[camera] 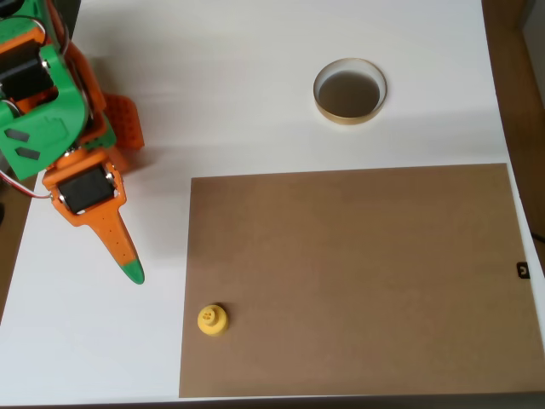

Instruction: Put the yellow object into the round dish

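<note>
On the white table (255, 85), seen from overhead, you are looking at these items:

Brown board (358, 281): lying flat across the near right part of the table, its far edge running just below the dish's level, its right edge reaching close to the table's right side.

Yellow object (212, 319): sitting upright on the board's near left corner, just inside the left edge, a round base with a narrower knob facing up. Nothing is touching it.

Round dish (349, 91): resting on the bare white surface at the far side, right of centre, apart from the board. Its tan-gold rim is ringing a dark greyish inside, and it is holding nothing.

Gripper (128, 260): reaching in from the far left corner on your orange and green arm (51, 111), pointing toward the near right. One orange finger with a green tip is showing over the white surface, left of the board and well apart from the yellow object. You cannot tell whether the fingers are spread or closed from this angle; they are carrying nothing.
</note>
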You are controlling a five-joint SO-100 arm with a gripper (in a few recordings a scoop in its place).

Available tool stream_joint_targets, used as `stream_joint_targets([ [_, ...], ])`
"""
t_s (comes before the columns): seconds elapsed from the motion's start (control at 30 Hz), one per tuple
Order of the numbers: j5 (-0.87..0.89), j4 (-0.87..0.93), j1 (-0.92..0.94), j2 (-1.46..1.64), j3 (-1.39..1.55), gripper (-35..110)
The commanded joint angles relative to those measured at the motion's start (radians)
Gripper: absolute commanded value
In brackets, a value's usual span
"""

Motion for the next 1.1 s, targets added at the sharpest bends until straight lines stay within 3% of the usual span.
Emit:
stream_joint_targets([
  [0.0,-0.012,0.014,0.017,0.015,-0.048,13],
  [0.43,0.017,-0.025,0.155,0.018,0.046,13],
  [1.07,0.014,-0.052,0.140,0.018,0.087,12],
])
